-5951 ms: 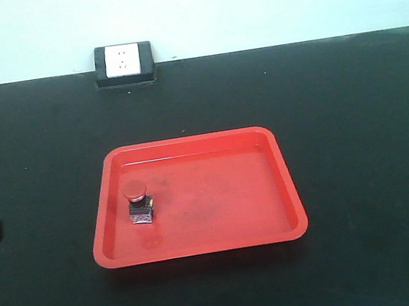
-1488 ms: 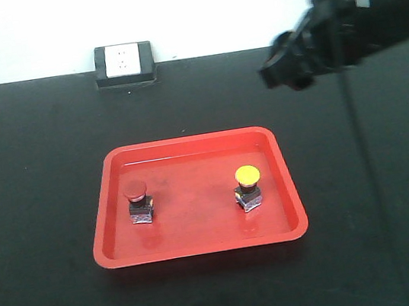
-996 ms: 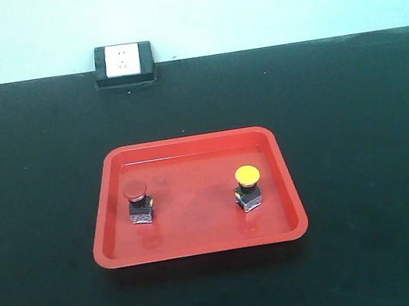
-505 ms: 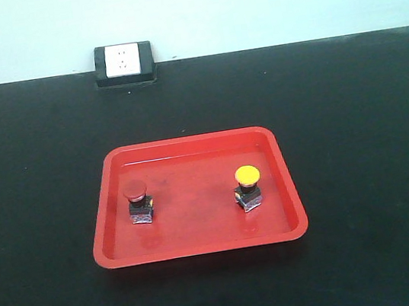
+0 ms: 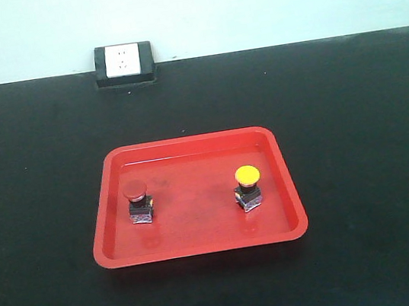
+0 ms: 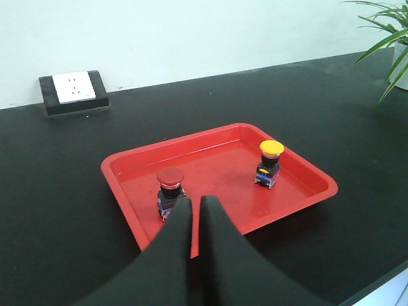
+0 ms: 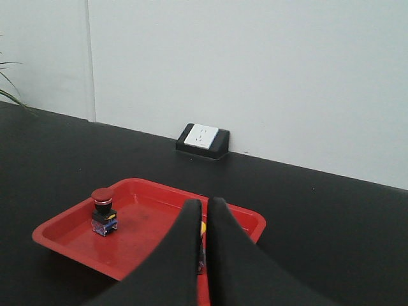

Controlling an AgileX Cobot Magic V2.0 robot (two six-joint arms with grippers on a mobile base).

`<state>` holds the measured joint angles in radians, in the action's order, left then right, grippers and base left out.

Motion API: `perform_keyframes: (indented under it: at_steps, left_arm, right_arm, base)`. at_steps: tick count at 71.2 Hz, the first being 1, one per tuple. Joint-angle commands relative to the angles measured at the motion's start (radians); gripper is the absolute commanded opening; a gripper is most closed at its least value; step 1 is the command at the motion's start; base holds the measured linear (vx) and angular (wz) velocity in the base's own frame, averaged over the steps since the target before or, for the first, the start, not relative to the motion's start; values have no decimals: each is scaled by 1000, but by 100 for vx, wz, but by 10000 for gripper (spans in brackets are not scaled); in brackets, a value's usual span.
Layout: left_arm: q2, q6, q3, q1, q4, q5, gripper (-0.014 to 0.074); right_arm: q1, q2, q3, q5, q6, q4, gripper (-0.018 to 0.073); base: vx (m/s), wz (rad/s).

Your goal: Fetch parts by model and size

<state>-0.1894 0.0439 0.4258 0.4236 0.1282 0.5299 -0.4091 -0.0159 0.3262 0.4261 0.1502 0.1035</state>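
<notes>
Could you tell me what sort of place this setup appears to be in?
Probably an indoor lab or test bench: a plain black tabletop against a bare pale wall, with a socket box at its back edge and a red tray holding two push-button switches. A potted plant's leaves suggest an office-like room.

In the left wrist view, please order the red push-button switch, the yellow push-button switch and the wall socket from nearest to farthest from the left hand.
1. Red push-button switch: just beyond the left hand, on the tray's left part.
2. Yellow push-button switch: farther right in the red tray.
3. Wall socket: far back left, against the wall.
</notes>
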Motion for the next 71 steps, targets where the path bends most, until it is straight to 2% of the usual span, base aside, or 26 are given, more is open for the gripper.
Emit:
perform_keyframes:
  at_steps: [1,49,54,61,71]
  left_arm:
    - [-12,1,25,2,12,-70,-7]
    - [-6,1,2,-2,8,-67,-6]
    - [4,1,-24,-41,7,-77,-6]
    - [33,1,-88,-145,-56,-141,-6]
    - [108,-7,-211,-287,-75,-322,-6]
  right_arm:
    - [4,7,23,-65,8,0,-9]
    - [4,7,23,-65,8,0,-9]
    - [4,7,23,-65,8,0,-9]
    - [4,7,23,-65,8,0,-9]
    - [4,7,23,-65,8,0,-9]
  base:
    - [0,0]
    - [0,0]
    - [0,0]
    - [0,0]
    - [0,0]
